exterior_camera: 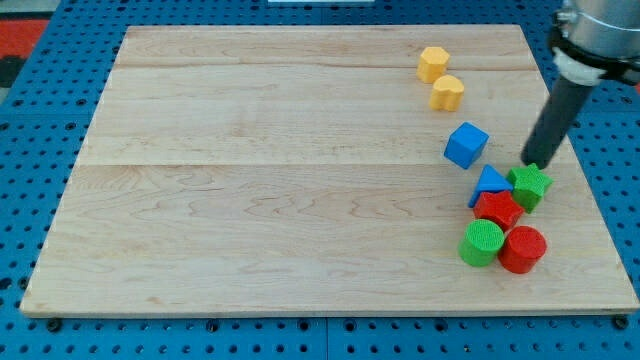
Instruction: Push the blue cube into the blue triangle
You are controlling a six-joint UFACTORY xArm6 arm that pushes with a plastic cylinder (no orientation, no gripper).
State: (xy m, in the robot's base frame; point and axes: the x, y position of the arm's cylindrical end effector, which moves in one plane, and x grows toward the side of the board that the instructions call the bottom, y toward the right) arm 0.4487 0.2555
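The blue cube (466, 145) sits on the wooden board at the view's right, a little above and left of the blue triangle (488, 182). A small gap separates them. The blue triangle is wedged between the green star-shaped block (529, 186) on its right and a red block (497, 209) below it. My tip (528, 161) is at the end of the dark rod, right of the blue cube and just above the green star block, close to or touching it.
A green cylinder (482, 243) and a red cylinder (522, 249) lie below the cluster near the board's lower right. Two yellow blocks (433, 64) (447, 92) sit above the blue cube. The board's right edge (585, 180) is close by.
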